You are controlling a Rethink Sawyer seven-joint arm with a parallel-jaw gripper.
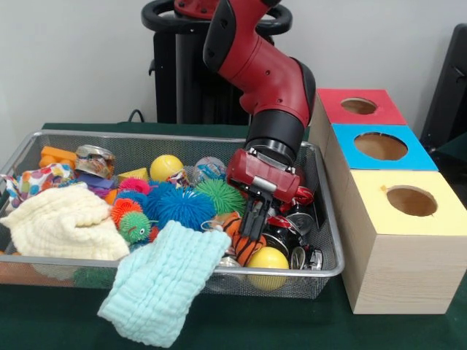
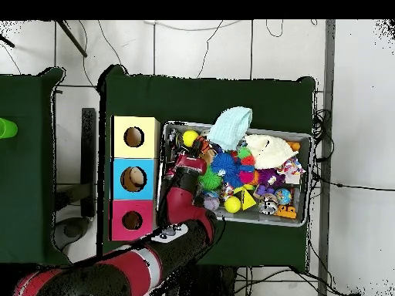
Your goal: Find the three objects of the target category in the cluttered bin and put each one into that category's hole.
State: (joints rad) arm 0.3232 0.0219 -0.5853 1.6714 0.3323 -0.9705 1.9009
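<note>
You had the claw [image 1: 252, 232] lowered into the bin [image 1: 175, 136], its dark fingers nearly together over an orange striped toy [image 1: 241, 244]; I could not tell whether they gripped it. A yellow ball [image 1: 268, 264] lay just in front, shiny cans [image 1: 299, 255] beside. The hole [image 1: 359, 106] sat off to the right, outside the bin.

The wide silver wire-mesh bin [image 1: 29, 146] holds a mint-green waffle cloth [image 1: 162, 281], a cream knitted cloth [image 1: 62, 226], a spiky blue ball [image 1: 179, 205] and two smooth yellow balls [image 1: 166, 167]. On the dark green counter [image 1: 292, 324], three pale wooden boxes have faces of red [image 1: 332, 115], blue [image 1: 350, 157] and yellow [image 1: 379, 215].
</note>
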